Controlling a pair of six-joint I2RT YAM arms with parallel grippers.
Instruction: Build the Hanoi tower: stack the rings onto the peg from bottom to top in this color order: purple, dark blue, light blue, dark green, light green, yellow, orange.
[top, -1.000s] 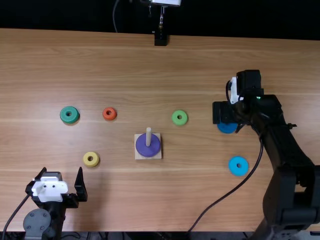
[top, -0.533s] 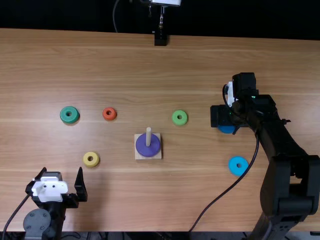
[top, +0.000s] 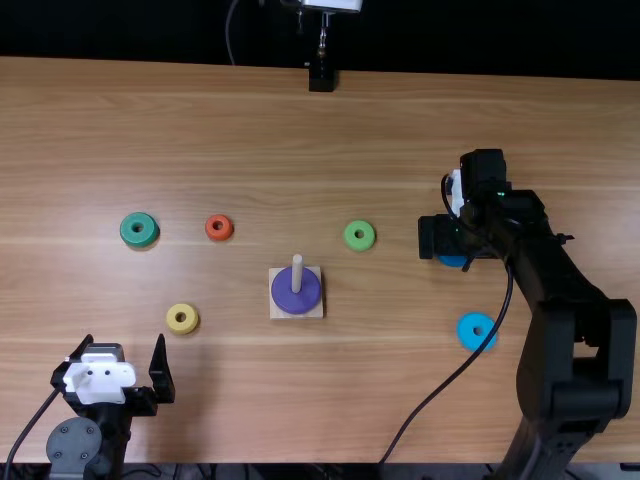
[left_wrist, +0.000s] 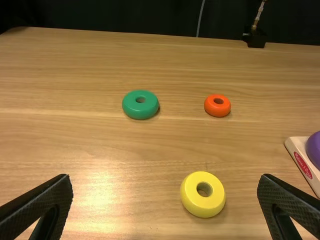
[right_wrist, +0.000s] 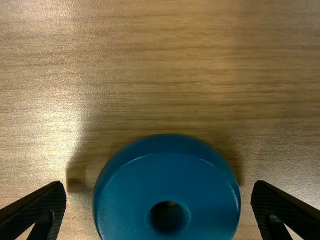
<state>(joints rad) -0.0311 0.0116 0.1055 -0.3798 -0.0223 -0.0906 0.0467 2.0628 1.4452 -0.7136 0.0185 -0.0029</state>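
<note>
My right gripper (top: 460, 240) is over the dark blue ring (top: 452, 261), which it partly covers. In the right wrist view the right gripper (right_wrist: 158, 200) is open, its fingers on either side of the dark blue ring (right_wrist: 135, 195) without touching it. The purple ring (top: 283, 298) sits on the base around the peg (top: 297, 272). Loose on the table lie the light blue (top: 466, 331), light green (top: 359, 235), dark green (top: 128, 231), orange (top: 219, 228) and yellow (top: 173, 319) rings. My left gripper (top: 122, 355), also the left gripper (left_wrist: 165, 187) in its wrist view, is open and holds nothing.
The square wooden base (top: 312, 312) stands near the middle of the table (top: 300, 400). A black cable from the right arm curves over the table and crosses beside the light blue ring. A black mount (top: 321, 78) stands at the far edge.
The right gripper has shifted slightly to the left and toward the near edge, over the dark blue ring, and its cable has swung left with it. The left arm has stayed still.
</note>
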